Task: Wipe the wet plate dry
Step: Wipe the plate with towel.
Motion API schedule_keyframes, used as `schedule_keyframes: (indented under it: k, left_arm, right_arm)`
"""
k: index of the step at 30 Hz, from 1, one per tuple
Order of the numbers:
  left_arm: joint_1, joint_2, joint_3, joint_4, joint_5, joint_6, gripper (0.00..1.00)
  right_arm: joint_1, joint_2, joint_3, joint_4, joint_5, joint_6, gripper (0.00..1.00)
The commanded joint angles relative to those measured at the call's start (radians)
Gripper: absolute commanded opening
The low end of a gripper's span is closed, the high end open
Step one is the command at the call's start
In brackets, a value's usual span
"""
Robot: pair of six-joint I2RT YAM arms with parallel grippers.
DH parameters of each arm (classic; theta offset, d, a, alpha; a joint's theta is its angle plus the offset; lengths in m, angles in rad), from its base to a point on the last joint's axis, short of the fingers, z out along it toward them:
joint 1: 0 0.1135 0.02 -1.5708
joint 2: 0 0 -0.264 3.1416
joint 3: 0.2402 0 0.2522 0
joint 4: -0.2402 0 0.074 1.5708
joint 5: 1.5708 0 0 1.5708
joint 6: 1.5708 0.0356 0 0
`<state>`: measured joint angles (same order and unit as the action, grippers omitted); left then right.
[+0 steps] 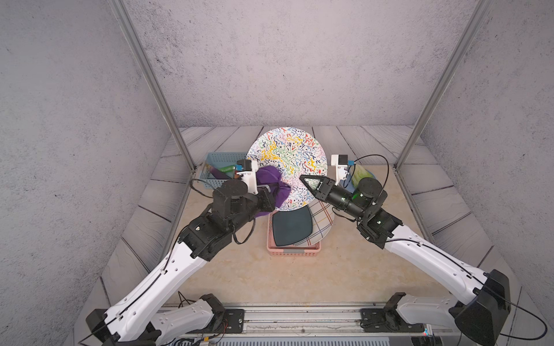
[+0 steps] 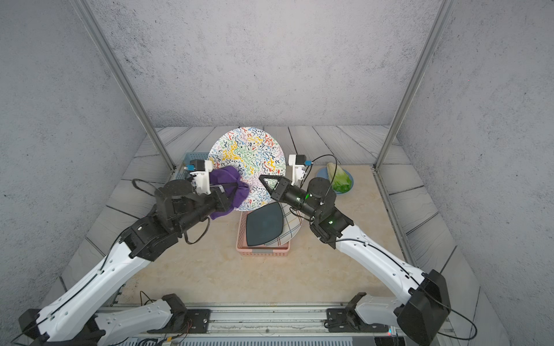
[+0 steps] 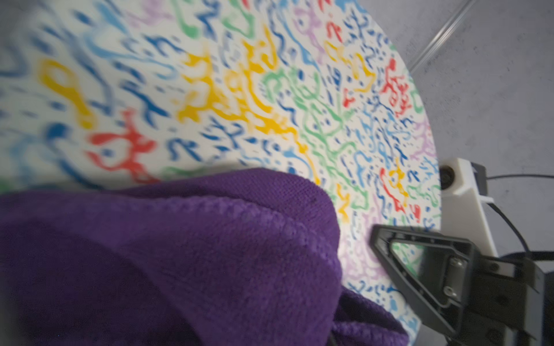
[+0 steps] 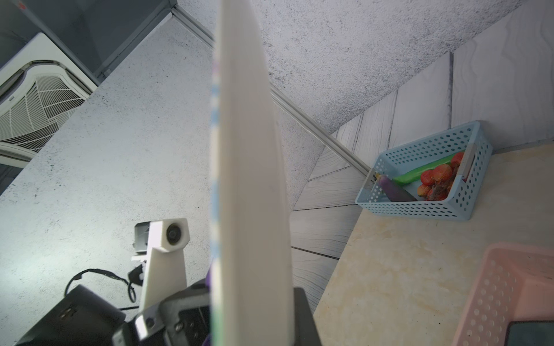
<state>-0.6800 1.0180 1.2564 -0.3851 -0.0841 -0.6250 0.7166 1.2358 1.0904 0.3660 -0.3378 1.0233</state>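
Left gripper [image 1: 272, 195] presses purple cloth [image 1: 269, 179] against raised plate [image 1: 287, 149]

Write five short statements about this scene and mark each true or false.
1. The right gripper holds the patterned plate on edge by its rim. True.
2. The purple cloth lies on the table. False: the left gripper presses it against the plate's face.
3. The pink basket holds a dark plate and a plaid plate. True.
4. The blue basket is empty. False: it holds produce.
5. The lettuce sits in the pink basket. False: it lies on a blue dish.
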Motion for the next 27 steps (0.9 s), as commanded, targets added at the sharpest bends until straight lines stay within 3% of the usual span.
schedule_keyframes:
  k: [1,5,10,13,16,18,21,24,27]
  left_arm:
    - [0.095,0.000,-0.017,-0.165,-0.055,0.049,0.00]
    - [0.168,0.049,0.096,-0.217,0.008,0.132,0.00]
    - [0.125,0.197,0.223,-0.226,0.268,0.231,0.00]
    - [0.081,0.235,0.232,-0.215,0.231,0.236,0.00]
    - [0.127,0.235,0.264,-0.238,0.160,0.263,0.00]
    - [0.125,0.245,0.295,-0.258,0.193,0.306,0.00]
    - [0.024,0.271,0.278,-0.241,0.287,0.337,0.00]
    - [-0.144,0.319,0.263,-0.233,0.207,0.371,0.00]
    - [-0.169,0.348,0.285,-0.232,0.143,0.363,0.00]
  right_arm:
    - [0.046,-0.086,0.024,0.174,-0.142,0.000,0.00]
    - [0.109,-0.100,0.000,0.144,-0.203,-0.055,0.00]
    - [0.183,-0.067,0.008,0.123,-0.238,-0.112,0.00]
    - [0.184,-0.083,0.002,0.135,-0.189,-0.124,0.00]
    - [0.180,-0.148,-0.032,0.072,-0.097,-0.162,0.00]
    - [0.180,-0.176,-0.044,0.021,-0.067,-0.183,0.00]
    - [0.179,-0.157,-0.043,0.032,-0.091,-0.188,0.00]
    - [0.182,-0.104,-0.011,0.064,-0.144,-0.176,0.00]
    - [0.182,-0.084,-0.005,0.102,-0.160,-0.151,0.00]
